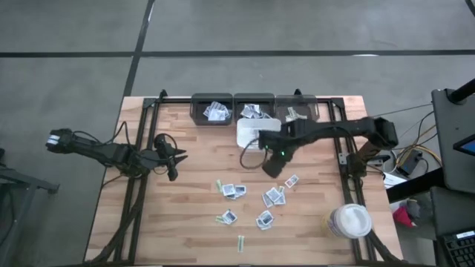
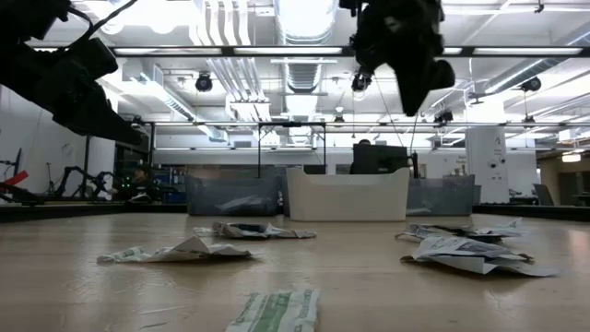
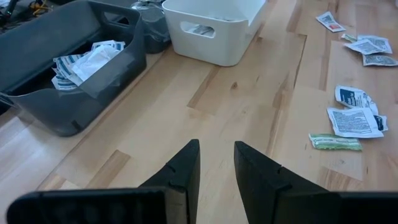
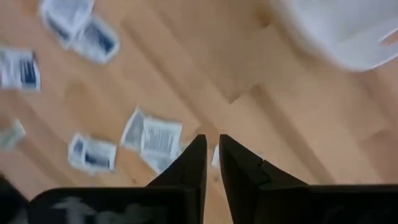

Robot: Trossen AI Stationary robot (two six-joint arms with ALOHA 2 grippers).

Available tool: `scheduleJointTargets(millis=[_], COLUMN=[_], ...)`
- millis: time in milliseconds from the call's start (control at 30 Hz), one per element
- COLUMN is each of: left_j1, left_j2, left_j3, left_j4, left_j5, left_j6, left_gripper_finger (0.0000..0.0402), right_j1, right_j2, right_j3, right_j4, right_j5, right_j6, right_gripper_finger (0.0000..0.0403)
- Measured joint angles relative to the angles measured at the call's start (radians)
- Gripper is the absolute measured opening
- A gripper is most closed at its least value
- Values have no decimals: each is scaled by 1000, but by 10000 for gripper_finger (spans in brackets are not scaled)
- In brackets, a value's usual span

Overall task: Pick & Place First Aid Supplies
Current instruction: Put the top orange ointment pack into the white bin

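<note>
Several small flat first aid packets lie scattered on the wooden table, toward its near middle; in the low view they lie flat. My right gripper hangs above the table between the white tray and the packets, pointing down, its fingers close together. My left gripper waits open at the table's left, with nothing between its fingers. My right gripper shows a small pale sliver in the narrow gap between its fingers. I cannot tell whether it is a held packet or one lying on the table below.
Three dark bins holding packets line the far edge, behind the white tray. A round white-lidded jar stands at the near right. A green-printed strip lies near the front edge. Black frame rails run along both table sides.
</note>
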Motion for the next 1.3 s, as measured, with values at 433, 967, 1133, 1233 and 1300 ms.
scheduleJointTargets(millis=[433,967,1133,1233,1300], left_j1=[0,0,0,0,0], left_j2=[0,0,0,0,0], left_j3=[0,0,0,0,0], left_j4=[0,0,0,0,0], left_j5=[0,0,0,0,0], left_j6=[-3,-5,-5,-5,-5], left_gripper_finger=[94,94,94,94,94], right_j1=[105,104,102,99,97], right_j2=[0,0,0,0,0], right_j3=[-231,-422,-470,-506,-530], right_j4=[-4,108,171,244,288], right_j5=[-12,-23,-21,-20,-19], right_j6=[95,194,235,258,279], right_gripper_finger=[73,155,153,155,155])
